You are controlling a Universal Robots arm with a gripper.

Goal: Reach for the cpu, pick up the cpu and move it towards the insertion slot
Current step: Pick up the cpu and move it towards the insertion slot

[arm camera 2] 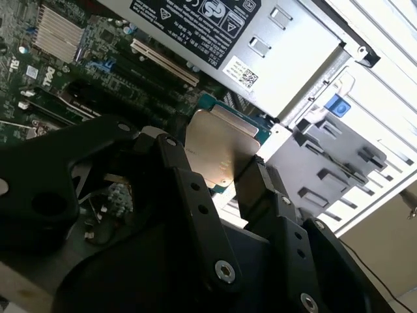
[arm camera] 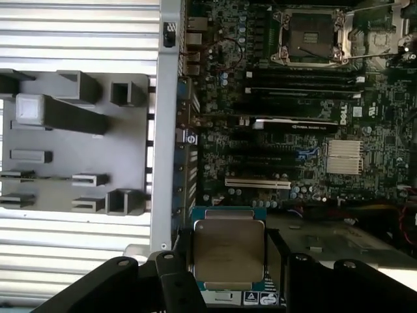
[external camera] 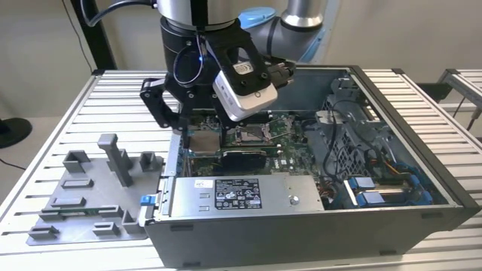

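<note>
Blocks (external camera: 75, 162) and posts (external camera: 121, 166) of grey plastic stand on a flat plate (external camera: 101, 195) at the exterior view's left, on the slatted table (external camera: 113, 96). Just beside the plate, toward the exterior view's right, sits the open case (external camera: 301, 240) with its green board (external camera: 290, 152) facing up.

The arm (external camera: 196, 22) comes down over the left part of the board, and a white-grey camera (external camera: 245, 93) rides at its wrist. The gripper (external camera: 197, 134) is closed on the cpu (external camera: 205, 141). In both wrist views the black fingers (arm camera 2: 192, 195) (arm camera: 184, 257) press against opposite edges of the chip. Its silver face and greenish rim (arm camera 2: 218, 147) (arm camera: 228, 251) show between them. The cpu is held above the board, close to the case's left wall and well apart from the plate.

Near the cpu, on the exterior view's right of it and not beneath it, lies the slot (external camera: 251, 133). It is a shiny metal frame around a dark centre with a thin wire lever, and it is plain in the first wrist view (arm camera: 313, 36).

A long grey box (external camera: 233, 197) with a white label runs along the case's front, nearer the exterior camera than the cpu and the slot. Further right inside the case are dark cables (external camera: 342, 132) and blue connectors (external camera: 362, 183).
</note>
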